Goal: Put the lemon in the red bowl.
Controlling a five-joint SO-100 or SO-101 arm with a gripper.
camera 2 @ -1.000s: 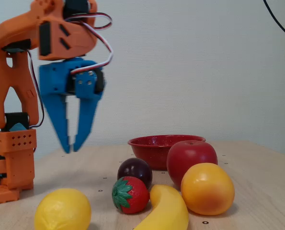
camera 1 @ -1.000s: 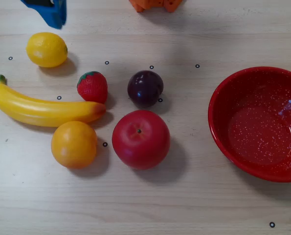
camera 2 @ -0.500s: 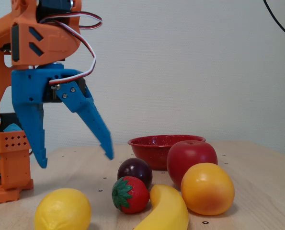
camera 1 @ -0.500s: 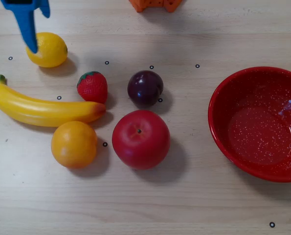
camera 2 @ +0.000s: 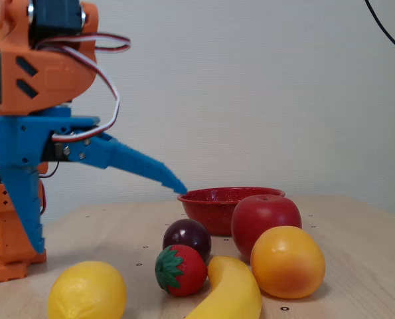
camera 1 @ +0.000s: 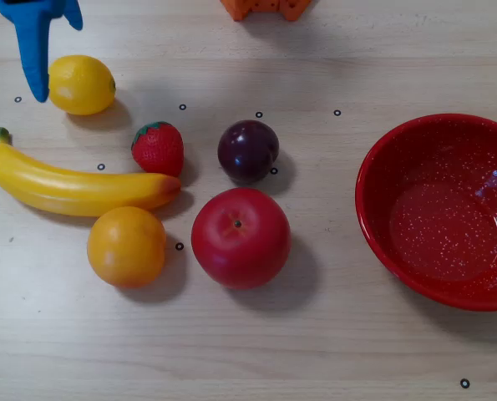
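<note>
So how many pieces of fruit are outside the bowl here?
6, all left of the glossy red bowl in the overhead view: yellow lemon, banana, strawberry, dark plum, orange, red apple.

Your gripper (camera 2: 104,216) hangs spread wide above the lemon (camera 2: 87,290): in the fixed view one blue finger (camera 2: 24,206) points straight down at it, the other (camera 2: 134,163) juts out towards the right, holding nothing

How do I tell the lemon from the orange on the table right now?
The lemon is paler yellow and slightly oval with a nubbed tip; the orange is deeper orange, rounder and larger. The lemon sits beside the open gripper; the orange lies below the banana, beside the apple. Both rest on the table, outside the bowl.
</note>
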